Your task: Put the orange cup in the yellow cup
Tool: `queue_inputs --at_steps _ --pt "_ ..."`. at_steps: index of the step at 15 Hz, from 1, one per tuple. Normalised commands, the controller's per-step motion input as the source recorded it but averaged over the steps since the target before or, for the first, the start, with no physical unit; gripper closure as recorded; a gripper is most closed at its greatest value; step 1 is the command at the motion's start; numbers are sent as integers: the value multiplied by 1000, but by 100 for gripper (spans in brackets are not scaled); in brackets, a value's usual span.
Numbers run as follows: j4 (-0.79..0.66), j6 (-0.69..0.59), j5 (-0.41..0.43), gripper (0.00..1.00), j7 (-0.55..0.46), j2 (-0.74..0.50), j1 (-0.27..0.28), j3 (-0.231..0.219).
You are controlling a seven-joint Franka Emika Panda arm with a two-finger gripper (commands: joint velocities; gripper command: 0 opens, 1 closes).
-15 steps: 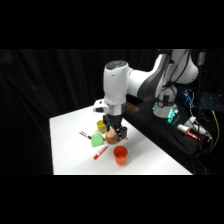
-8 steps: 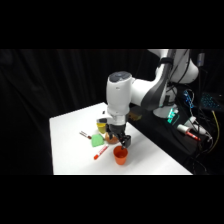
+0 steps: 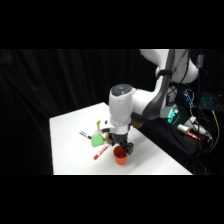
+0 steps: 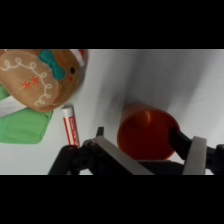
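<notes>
The orange cup (image 3: 120,158) stands upright on the white table (image 3: 70,150) near its front edge. In the wrist view I look down into the orange cup (image 4: 147,136). My gripper (image 3: 123,146) has come down over it and is open. Its fingers (image 4: 181,141) stand on either side of the rim, the right one close against the cup and the left one a little apart from it. Behind the arm, only a small part of the yellow cup (image 3: 101,124) shows; it is out of the wrist view.
A green block (image 3: 96,141) and a red marker (image 3: 101,151) lie just left of the orange cup. A brown gingerbread-style toy (image 4: 40,75) rests by the green block (image 4: 22,126). A second marker (image 3: 85,134) lies further left. Electronics and cables sit off the table at right.
The gripper has moved forward from above the gingerbread-style toy and down onto the orange cup, so its fingers now straddle the rim. The cups have not moved.
</notes>
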Motion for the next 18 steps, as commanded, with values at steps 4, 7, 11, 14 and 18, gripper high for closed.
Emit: queue_inputs --at_steps 4,7,11,14,18 --pt "47 152 157 0 -122 113 9 32" --pt "36 137 158 26 -127 89 7 31" --pt "39 94 123 59 -125 49 28 11" --pt "52 29 81 86 -118 10 55 -7" --pt "64 -98 42 100 -92 -67 76 -40"
